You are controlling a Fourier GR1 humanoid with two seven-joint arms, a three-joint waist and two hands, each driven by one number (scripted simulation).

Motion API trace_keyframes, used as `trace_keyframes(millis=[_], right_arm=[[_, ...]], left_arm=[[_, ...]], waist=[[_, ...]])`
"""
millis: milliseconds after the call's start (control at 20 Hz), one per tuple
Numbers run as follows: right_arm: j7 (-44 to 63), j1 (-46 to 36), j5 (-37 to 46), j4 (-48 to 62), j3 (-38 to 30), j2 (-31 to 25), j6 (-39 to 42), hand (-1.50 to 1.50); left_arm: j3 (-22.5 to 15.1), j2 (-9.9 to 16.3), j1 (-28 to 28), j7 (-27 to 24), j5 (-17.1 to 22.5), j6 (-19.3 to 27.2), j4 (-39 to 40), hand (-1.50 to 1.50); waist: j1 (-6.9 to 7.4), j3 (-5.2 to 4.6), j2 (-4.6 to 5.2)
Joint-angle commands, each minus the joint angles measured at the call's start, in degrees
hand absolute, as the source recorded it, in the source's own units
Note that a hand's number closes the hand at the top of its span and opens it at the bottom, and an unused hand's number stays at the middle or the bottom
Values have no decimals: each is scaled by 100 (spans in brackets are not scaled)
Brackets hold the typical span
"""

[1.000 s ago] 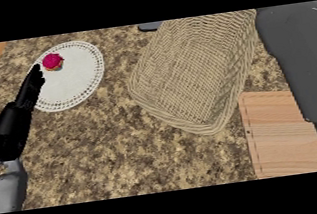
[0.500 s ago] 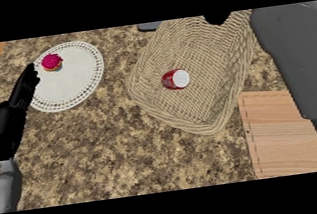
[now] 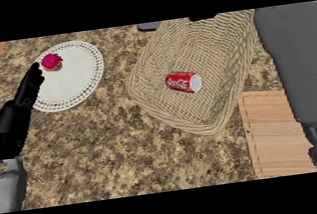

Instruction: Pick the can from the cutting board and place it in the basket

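Can [image 3: 183, 82] on its side in the basket [image 3: 218, 108], long axis running left-right, white end pointing right toward the big grey right arm [image 3: 306, 64]; that arm's robot hand is barely visible at the top edge. Left robot hand [image 3: 19, 109] rests far left by the plate [image 3: 76, 77], fingers straight, holding nothing. Half a second ago the can stood upright; now it's tipped. Cutting board [image 3: 273, 134] sits near right on the counter [image 3: 115, 150].

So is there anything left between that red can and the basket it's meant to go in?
No, nothing visible. The can already lies on its side inside the basket. The cutting board beside the basket has nothing on it.
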Motion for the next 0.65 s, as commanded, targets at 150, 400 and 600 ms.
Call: trace_keyframes(millis=[150,400,600], right_arm=[[99,-59,307,-289,-917,-194,-1700,-150],[-180,560,157,-583,-1539,-712,-2019,-150],[-368,1126,-123,-1168,-2105,-1206,-2034,-150]], left_arm=[[-122,-129,-18,-126,-209,179,109,0],[182,172,225,-45,113,-124,-199,0],[125,20,258,-229,-27,48,54,0]], waist=[[-44,1,7],[-9,4,-16],[-95,4,-14]])
